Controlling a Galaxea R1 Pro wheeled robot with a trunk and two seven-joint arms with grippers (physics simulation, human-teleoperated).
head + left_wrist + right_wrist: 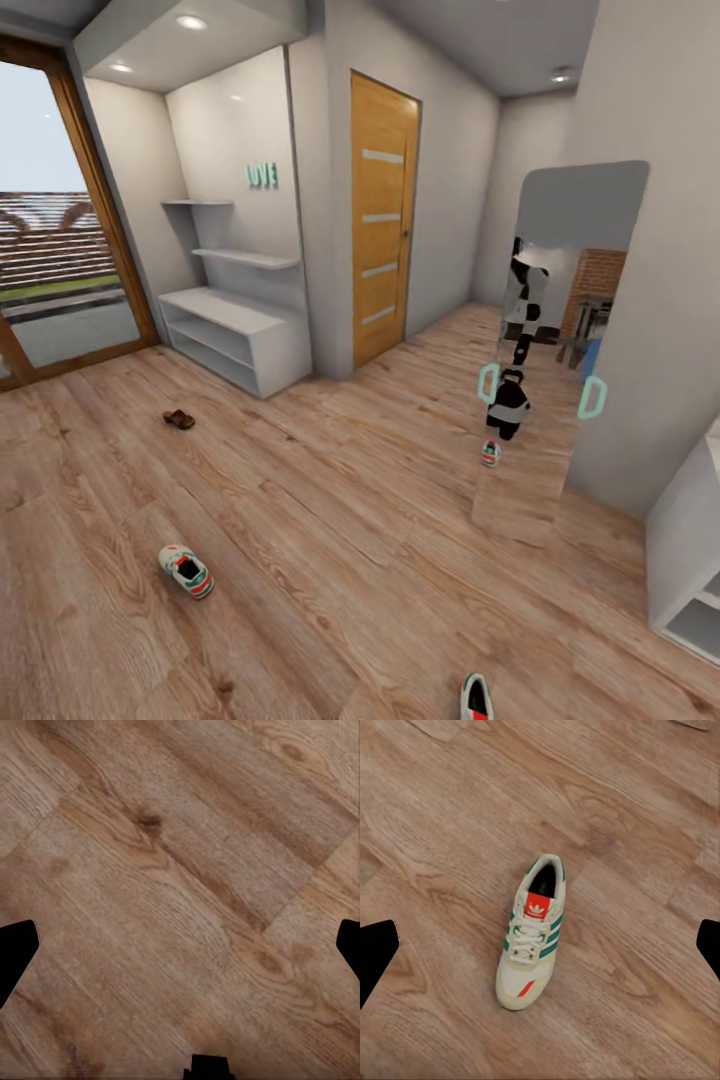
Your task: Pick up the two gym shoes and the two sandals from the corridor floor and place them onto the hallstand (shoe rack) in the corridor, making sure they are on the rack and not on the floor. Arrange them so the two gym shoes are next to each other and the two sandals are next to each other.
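Gym shoe point(532, 934): upright on corridor floor point(645, 810), beneath the right gripper, jaws wide apart, empty; left likewise, over bare planks; judged light, soft-sided; grip across heel collar.

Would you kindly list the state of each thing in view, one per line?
Near gym shoe: upright on the floor, ungrasped.
Far gym shoe: upright on the floor.
Sandal: on the floor, off the rack.
Hallstand: shelves bare.
Wooden door: closed.
Left gripper: open.
Right gripper: open.

Matt wood-grain corridor floor point(330, 520)
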